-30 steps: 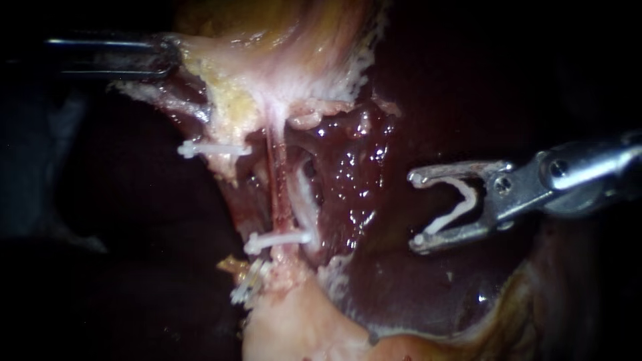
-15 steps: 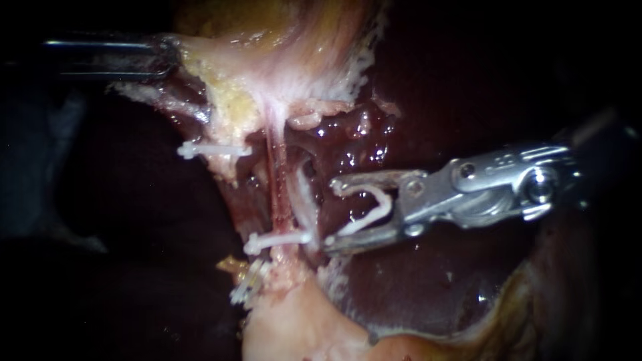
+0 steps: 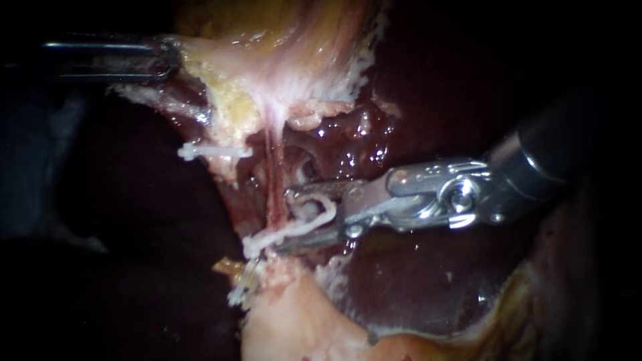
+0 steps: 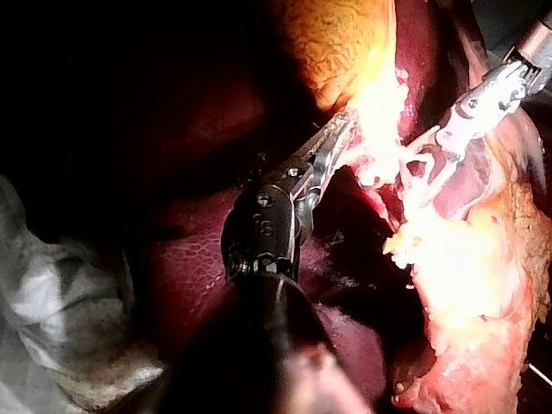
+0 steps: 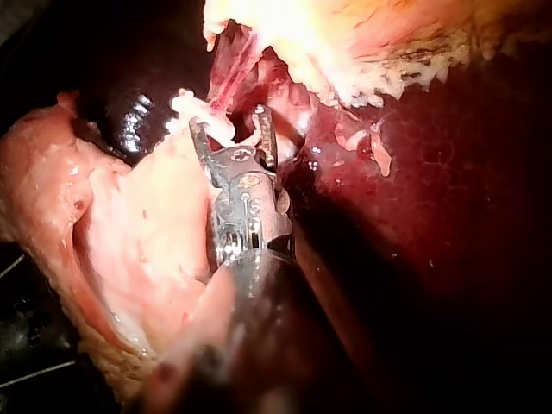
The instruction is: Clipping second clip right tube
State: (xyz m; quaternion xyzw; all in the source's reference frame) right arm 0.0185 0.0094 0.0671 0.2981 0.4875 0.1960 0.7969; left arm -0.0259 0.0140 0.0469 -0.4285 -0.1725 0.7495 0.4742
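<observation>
My right instrument (image 3: 284, 222) reaches in from the right with a white clip (image 3: 314, 217) held between its jaws. The jaw tips are just right of the thin reddish right tube (image 3: 273, 177), just above a white clip (image 3: 257, 242) that sits across it. In the right wrist view the same jaws (image 5: 230, 121) open toward the tube (image 5: 226, 82). My left instrument (image 3: 170, 59), at the upper left, is shut on the pale gallbladder tissue (image 3: 267, 73) and holds it taut. The left wrist view shows those jaws (image 4: 341, 129) on the bright tissue, with my right instrument (image 4: 431, 159) ahead of them.
Another white clip (image 3: 214, 151) sits on the strand to the left, and one more (image 3: 244, 284) lies low by the pale tissue (image 3: 294, 321). Dark wet liver (image 3: 414, 281) lies behind and below my right instrument.
My right instrument has moved left from open space over the liver to the tube. Its jaws have narrowed, with the clip now just right of the tube. My left instrument has stayed still.
</observation>
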